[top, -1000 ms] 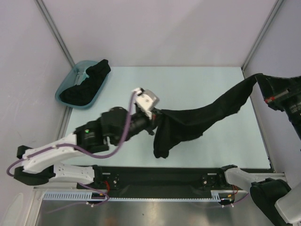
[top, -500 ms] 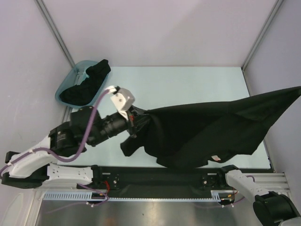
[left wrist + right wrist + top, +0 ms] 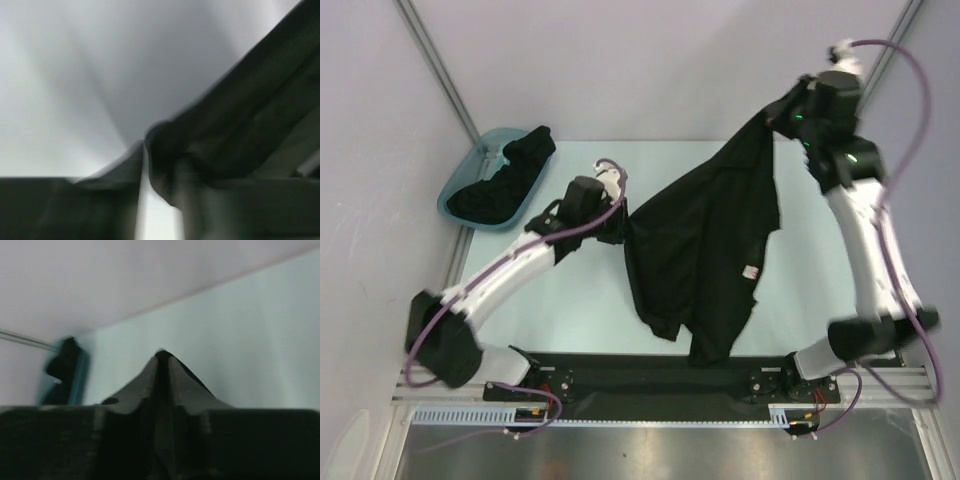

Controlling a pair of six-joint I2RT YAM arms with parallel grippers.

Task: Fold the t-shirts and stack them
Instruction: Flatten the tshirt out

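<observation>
Both grippers are pinching one black t-shirt (image 3: 705, 250): the left gripper (image 3: 622, 225) at mid-frame, the right gripper (image 3: 785, 108) high in the upper right. The cloth is draping down the centre (other black shirts (image 3: 510, 175) are lying in the teal tub (image 3: 480, 152), upper left).

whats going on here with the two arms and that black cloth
Both arms hold one black t-shirt spread between them: the left tool grips one edge over the table, the right tool pinches another at the far right. It isn't folded yet. More black cloth lies in the teal tub.
</observation>
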